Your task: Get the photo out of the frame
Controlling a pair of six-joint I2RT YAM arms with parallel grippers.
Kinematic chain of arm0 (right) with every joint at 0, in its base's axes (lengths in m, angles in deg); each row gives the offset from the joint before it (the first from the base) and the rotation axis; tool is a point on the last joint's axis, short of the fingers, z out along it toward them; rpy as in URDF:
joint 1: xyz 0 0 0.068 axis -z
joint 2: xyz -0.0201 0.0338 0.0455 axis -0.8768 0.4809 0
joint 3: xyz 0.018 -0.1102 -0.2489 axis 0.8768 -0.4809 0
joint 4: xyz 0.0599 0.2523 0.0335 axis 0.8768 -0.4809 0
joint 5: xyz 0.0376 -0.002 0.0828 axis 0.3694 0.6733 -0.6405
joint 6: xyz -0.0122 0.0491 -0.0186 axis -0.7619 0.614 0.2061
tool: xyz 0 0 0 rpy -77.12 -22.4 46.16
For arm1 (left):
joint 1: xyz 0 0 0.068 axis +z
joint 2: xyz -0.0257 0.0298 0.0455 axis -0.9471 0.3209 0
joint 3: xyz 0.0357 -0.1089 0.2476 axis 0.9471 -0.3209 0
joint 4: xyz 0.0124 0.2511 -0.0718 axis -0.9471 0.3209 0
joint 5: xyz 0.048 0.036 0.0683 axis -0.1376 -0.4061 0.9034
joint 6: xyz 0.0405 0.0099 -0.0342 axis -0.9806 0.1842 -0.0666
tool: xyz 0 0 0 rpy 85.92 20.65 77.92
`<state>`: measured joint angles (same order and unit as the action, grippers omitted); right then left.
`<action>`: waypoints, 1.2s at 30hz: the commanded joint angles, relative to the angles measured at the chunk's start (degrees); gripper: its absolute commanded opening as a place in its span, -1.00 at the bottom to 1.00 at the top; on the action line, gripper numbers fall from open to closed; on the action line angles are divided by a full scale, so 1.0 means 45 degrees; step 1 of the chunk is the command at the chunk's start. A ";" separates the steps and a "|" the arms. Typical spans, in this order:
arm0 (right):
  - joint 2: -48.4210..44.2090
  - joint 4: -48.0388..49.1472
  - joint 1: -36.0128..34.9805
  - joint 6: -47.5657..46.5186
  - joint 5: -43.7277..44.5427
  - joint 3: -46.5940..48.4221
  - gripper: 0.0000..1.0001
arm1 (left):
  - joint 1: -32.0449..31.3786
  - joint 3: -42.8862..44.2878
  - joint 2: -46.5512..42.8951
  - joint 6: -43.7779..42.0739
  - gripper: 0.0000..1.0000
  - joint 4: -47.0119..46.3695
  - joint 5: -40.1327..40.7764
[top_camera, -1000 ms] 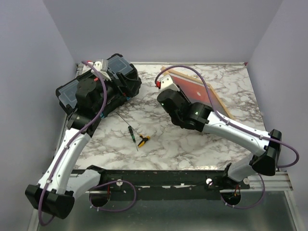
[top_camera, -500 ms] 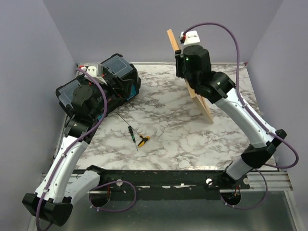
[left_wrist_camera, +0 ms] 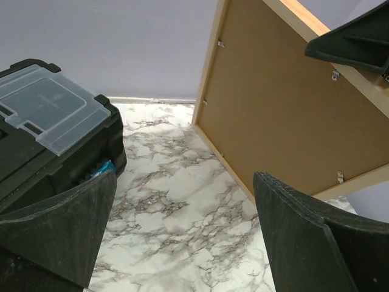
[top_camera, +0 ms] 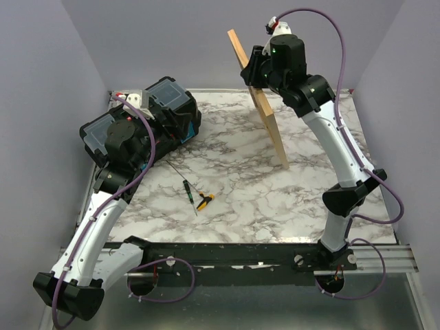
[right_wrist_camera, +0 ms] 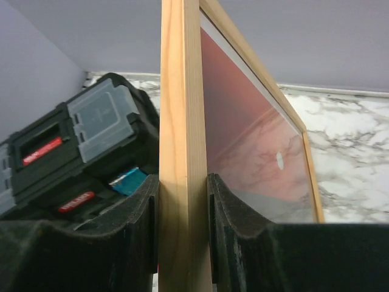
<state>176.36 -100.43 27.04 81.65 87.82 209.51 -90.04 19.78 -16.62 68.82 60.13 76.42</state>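
Note:
My right gripper (top_camera: 256,77) is shut on the edge of the light-wood frame (top_camera: 265,110) and holds it upright on edge, its lower corner near the table. In the right wrist view the frame's edge (right_wrist_camera: 181,152) stands between my fingers, and the red-orange sunset photo (right_wrist_camera: 255,152) shows behind the pane. In the left wrist view I see the frame's brown backing board (left_wrist_camera: 285,109) with small metal clips. My left gripper (left_wrist_camera: 182,237) is open and empty above the marble table, left of the frame, by the toolbox.
A black toolbox (top_camera: 144,124) with clear lid compartments sits at the back left; it also shows in the left wrist view (left_wrist_camera: 48,128). A green-handled screwdriver (top_camera: 187,190) and a yellow-black tool (top_camera: 205,200) lie mid-table. Purple walls close in on three sides.
My right arm has lifted the frame from lying flat at the back right to standing upright on edge, raised and swung toward the back wall. My left gripper shifted slightly.

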 commanded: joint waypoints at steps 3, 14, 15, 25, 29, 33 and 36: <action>-0.0083 0.2341 0.0905 0.3891 -0.2846 0.0969 -0.99 | -0.0029 0.0000 -0.0002 0.0041 0.93 -0.0145 0.0041; -0.0410 0.4777 0.4215 0.7335 -0.6831 -0.1237 -0.99 | -0.0020 0.0026 0.0327 0.0595 0.93 -0.0161 -0.0586; -0.0492 0.4827 0.4670 0.7314 -0.6986 -0.1592 -0.99 | -0.0010 0.0037 0.0335 0.0617 0.93 -0.0168 -0.0607; -0.2344 0.6531 0.9000 0.5194 -0.9107 -0.9141 -0.99 | -0.0010 0.0158 0.0586 0.0859 0.92 -0.0093 -0.1023; -0.2400 0.6215 0.9343 0.2958 -0.8104 -1.1237 -0.99 | -0.0010 0.0179 0.0677 0.0891 0.92 -0.0090 -0.1155; -0.2034 0.7026 0.9612 0.1597 -0.6777 -1.3078 -0.99 | -0.0010 0.0188 0.0688 0.0871 0.92 -0.0090 -0.1175; -0.1263 0.7562 0.9913 0.0499 -0.6532 -1.3737 -0.99 | -0.0015 0.0194 0.0677 0.0832 0.92 -0.0090 -0.1175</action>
<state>167.05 -69.77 70.60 94.74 54.03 150.69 -90.04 19.80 -13.40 72.56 60.13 72.56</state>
